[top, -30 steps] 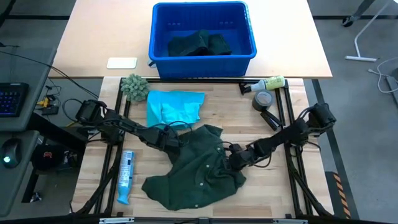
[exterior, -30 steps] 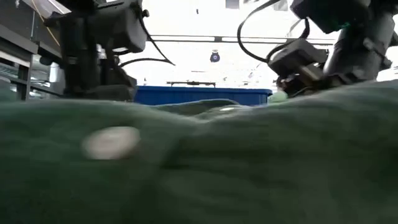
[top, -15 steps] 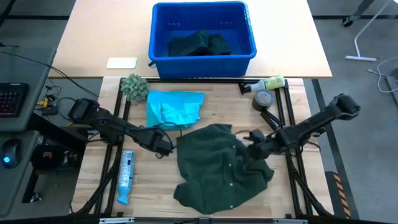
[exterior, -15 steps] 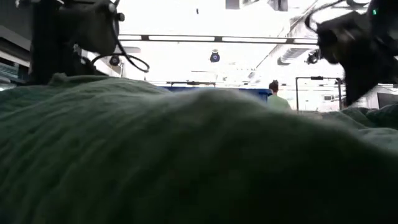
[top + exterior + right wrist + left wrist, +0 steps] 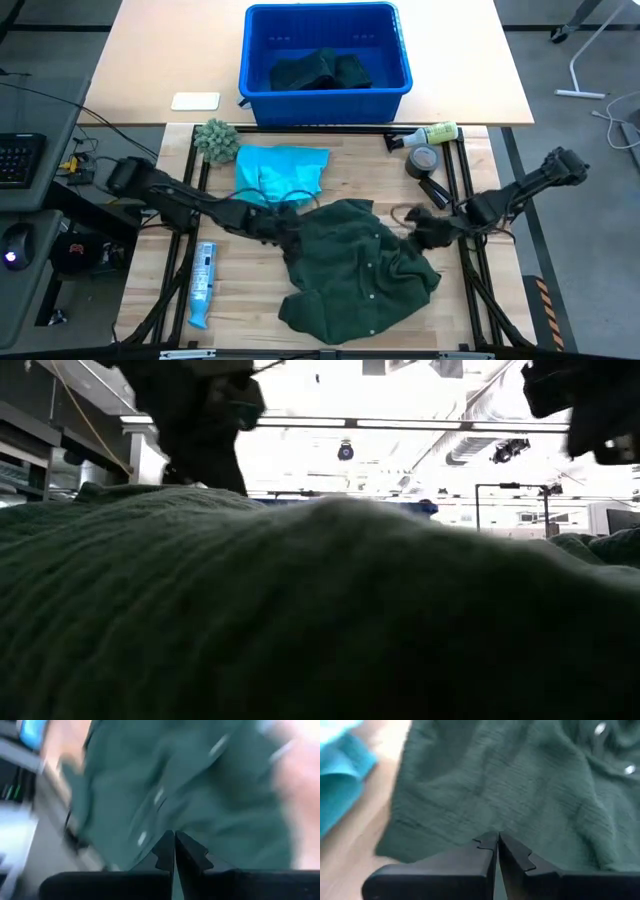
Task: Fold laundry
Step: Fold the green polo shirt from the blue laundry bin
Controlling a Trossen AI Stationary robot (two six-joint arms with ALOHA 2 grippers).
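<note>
A large dark green garment (image 5: 355, 268) lies crumpled on the wooden table's middle, and it fills the low view (image 5: 320, 610). A turquoise shirt (image 5: 281, 172) lies bunched just beyond it, toward the far left. My left gripper (image 5: 291, 229) is shut and hovers over the green garment's left edge (image 5: 415, 845). No cloth shows between its fingers. My right gripper (image 5: 421, 232) is shut above the garment's right edge; its wrist view shows the cloth (image 5: 190, 785) blurred below the tips.
A blue bin (image 5: 325, 88) holding more dark green cloth stands on the far table. A fuzzy ball (image 5: 216, 140), a bottle (image 5: 431, 133), a tape roll (image 5: 423, 160) and a dark marker (image 5: 433, 192) lie along the far side. A blue tube (image 5: 202, 283) lies near left.
The green garment has slid toward the table's right edge and bunched together, its near-left lobe drawn in. My right gripper has risen and pulled back toward the right edge. My left gripper has risen and moved right, over the garment's left edge.
</note>
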